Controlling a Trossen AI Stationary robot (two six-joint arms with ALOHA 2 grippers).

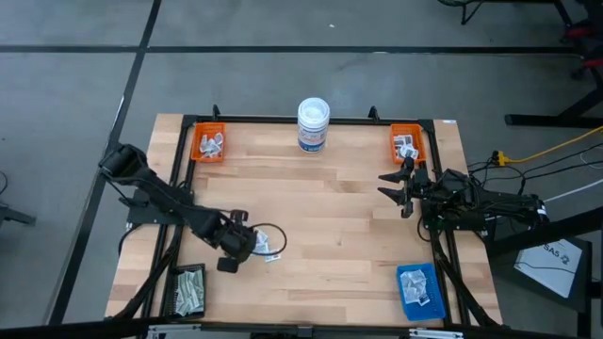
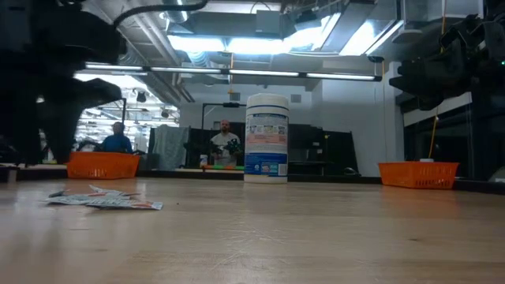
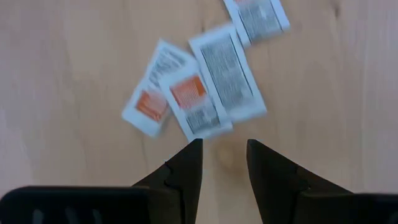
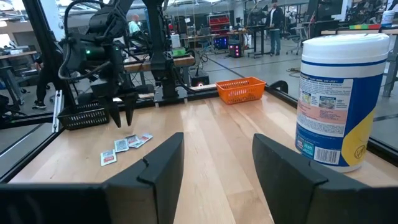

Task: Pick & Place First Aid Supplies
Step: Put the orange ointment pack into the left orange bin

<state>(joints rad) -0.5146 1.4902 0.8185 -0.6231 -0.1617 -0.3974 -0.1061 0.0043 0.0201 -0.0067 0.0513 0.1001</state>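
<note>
Left gripper (image 1: pixel 256 247), high view: poised over small flat white paper packets (image 1: pixel 273 254) on the bare wooden table (image 1: pixel 330 207), holding nothing. Right gripper (image 1: pixel 399 188) waits near an orange plastic tray (image 1: pixel 408 143).

Low view: packets (image 2: pixel 106 200) lie flat and loose; judged light, thin and slippery.

Left wrist view: dark fingers (image 3: pixel 183 174) stand apart, clear of the overlapping packets (image 3: pixel 205 87). Best hold: a raised overlapping edge.

Right wrist view: fingers (image 4: pixel 161 171) apart, empty.
</note>
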